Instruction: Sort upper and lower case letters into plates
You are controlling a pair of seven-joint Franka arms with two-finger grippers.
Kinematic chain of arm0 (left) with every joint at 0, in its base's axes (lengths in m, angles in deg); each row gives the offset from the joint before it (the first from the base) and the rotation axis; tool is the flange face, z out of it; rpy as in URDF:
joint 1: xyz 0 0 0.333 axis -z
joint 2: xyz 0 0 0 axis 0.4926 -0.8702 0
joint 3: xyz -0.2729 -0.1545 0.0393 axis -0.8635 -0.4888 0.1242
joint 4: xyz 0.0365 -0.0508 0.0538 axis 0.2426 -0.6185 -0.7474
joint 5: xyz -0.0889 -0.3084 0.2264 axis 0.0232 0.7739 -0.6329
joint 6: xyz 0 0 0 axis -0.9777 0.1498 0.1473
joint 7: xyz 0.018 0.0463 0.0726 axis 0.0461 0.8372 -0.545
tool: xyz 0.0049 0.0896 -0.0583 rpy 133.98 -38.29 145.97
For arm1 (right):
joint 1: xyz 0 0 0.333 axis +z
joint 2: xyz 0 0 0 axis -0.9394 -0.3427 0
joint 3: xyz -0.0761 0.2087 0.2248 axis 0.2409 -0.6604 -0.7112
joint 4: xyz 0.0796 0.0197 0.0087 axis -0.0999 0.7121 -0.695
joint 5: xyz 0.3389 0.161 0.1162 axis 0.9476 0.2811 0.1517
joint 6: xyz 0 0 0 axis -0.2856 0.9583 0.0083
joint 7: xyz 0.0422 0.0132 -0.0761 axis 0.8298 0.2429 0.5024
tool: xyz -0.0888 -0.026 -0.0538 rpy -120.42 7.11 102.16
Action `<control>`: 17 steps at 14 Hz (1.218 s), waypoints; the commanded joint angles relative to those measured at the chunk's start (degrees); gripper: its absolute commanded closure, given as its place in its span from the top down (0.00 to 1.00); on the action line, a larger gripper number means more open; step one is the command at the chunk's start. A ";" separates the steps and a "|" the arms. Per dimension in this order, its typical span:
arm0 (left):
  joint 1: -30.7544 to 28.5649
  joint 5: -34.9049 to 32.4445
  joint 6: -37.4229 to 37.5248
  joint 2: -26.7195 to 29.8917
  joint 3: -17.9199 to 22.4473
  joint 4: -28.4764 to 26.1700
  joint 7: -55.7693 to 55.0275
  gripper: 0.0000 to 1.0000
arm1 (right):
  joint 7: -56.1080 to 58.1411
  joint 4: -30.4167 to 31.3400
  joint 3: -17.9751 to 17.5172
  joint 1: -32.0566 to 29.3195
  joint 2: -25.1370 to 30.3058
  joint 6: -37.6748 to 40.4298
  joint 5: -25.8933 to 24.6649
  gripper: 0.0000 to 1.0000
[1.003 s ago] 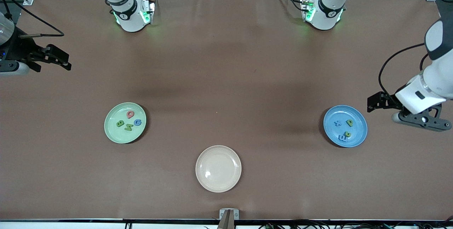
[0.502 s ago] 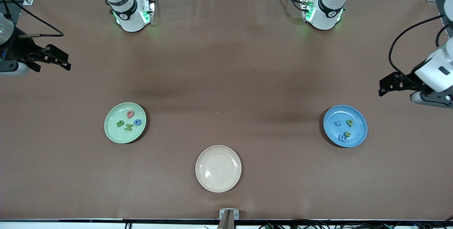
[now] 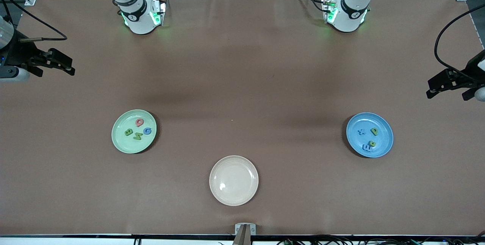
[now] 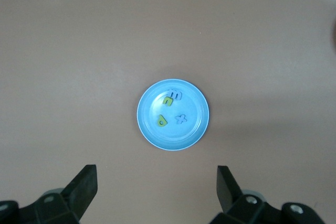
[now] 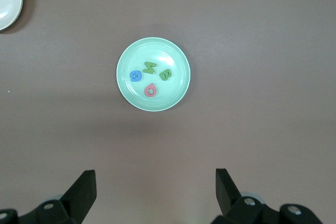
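Note:
The pale green plate [image 3: 125,143] holds a red Q [image 3: 140,122], a blue G [image 3: 147,131], a green B [image 3: 129,132] and a green Z [image 3: 138,136]. It also shows in the right wrist view [image 5: 174,94]. The blue plate [image 3: 383,143] holds a blue x [image 3: 362,131], a green p [image 3: 374,131] and two more small letters [image 3: 368,146]. It also shows in the left wrist view [image 4: 190,132]. My left gripper [image 3: 432,88] is open and empty over bare table at the left arm's end. My right gripper [image 3: 70,69] is open and empty, waiting over the right arm's end.
A cream-beige plate [image 3: 233,195] lies empty between the two plates, nearer the front camera; its edge shows in the right wrist view [image 5: 8,3]. The brown mat [image 3: 242,86] covers the table. Both arm bases stand along the table's edge farthest from the camera.
My left gripper has moved away from beside the blue plate, outward toward the left arm's end of the table. The right arm and all letters have stayed put.

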 commanded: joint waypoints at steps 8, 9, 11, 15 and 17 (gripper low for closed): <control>-0.20 0.63 6.08 1.11 0.00 1.76 0.93 1.00 | -1.33 1.04 -0.90 -0.70 1.14 1.20 0.33 1.00; -0.20 0.72 6.43 1.11 0.00 1.85 0.93 1.00 | -1.33 1.04 -0.81 -0.70 1.14 1.20 0.33 1.00; -0.20 0.72 7.05 1.02 0.00 2.20 1.10 1.00 | -1.33 1.04 -0.90 -0.61 1.05 1.11 0.33 1.00; -0.11 0.63 7.40 1.02 0.17 2.20 1.19 1.00 | -1.16 1.04 -0.81 -0.43 1.05 1.11 0.33 1.00; -0.02 0.63 7.40 1.02 0.09 2.20 1.19 1.00 | -1.16 1.04 -0.72 -0.61 1.05 0.85 0.25 1.00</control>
